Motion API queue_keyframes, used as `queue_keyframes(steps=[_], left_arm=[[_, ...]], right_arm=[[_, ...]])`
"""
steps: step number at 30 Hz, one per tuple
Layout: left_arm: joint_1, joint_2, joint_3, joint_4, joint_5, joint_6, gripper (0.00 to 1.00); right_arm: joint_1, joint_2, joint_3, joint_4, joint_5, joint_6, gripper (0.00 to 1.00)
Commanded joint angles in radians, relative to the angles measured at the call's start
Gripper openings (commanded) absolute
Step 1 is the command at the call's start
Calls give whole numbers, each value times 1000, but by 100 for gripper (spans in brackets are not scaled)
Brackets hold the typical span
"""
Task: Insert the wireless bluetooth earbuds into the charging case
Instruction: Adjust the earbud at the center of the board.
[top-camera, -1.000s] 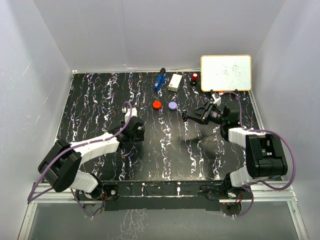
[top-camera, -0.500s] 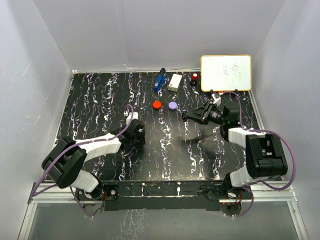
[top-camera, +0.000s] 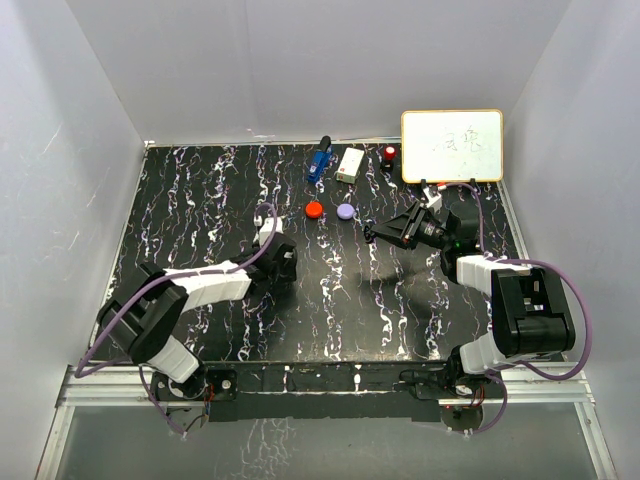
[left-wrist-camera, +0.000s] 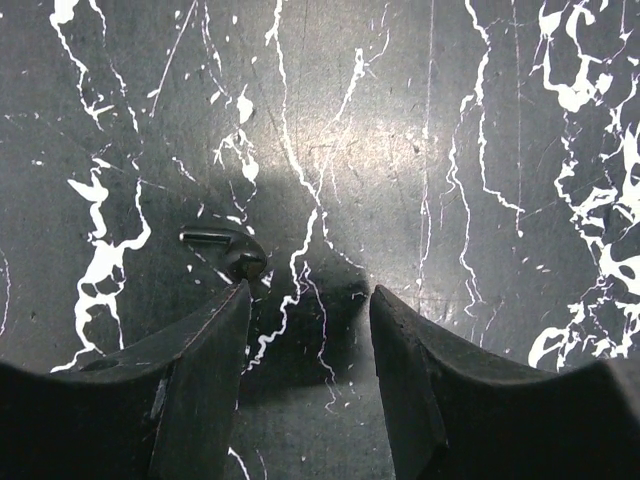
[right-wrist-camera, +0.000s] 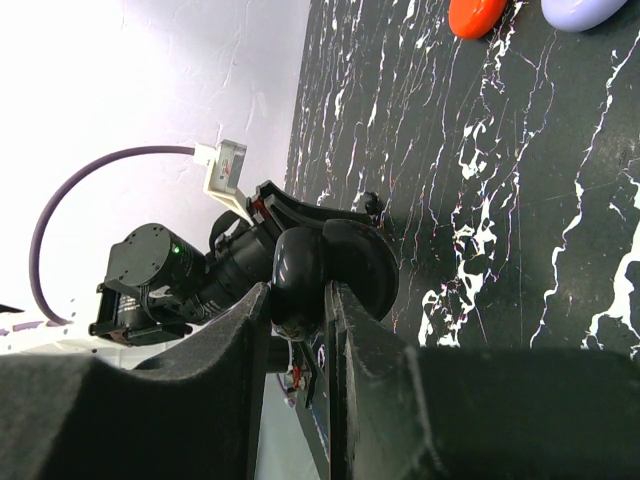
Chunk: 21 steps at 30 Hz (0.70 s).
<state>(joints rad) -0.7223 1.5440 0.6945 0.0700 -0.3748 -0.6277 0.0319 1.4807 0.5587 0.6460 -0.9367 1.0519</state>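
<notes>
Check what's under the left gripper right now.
Bare marbled table shows between the fingers of the open left gripper. A black earbud lies by one fingertip, outside the gap. The table directly beneath the fingers is bare.

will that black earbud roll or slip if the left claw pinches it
Probably light: the black earbud is tiny beside the left claw. Its glossy round bulb may slip when pinched. The flat-lying stem should stop it rolling far.

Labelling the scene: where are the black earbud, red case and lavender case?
black earbud (left-wrist-camera: 232, 246), left wrist view, where stem joins head
red case (top-camera: 314, 210), top external view, top face
lavender case (top-camera: 346, 212), top external view, top face
</notes>
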Motion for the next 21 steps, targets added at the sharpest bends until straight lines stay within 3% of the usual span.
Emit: queue_keyframes(steps=[1,21], left_arm=[[1,55,13,-14,34,-4,50],[1,51,139,-21,42,74,51]], right_arm=[[2,-2,3,46,7,-11,0],[2,4,9,49,7,-11,0]])
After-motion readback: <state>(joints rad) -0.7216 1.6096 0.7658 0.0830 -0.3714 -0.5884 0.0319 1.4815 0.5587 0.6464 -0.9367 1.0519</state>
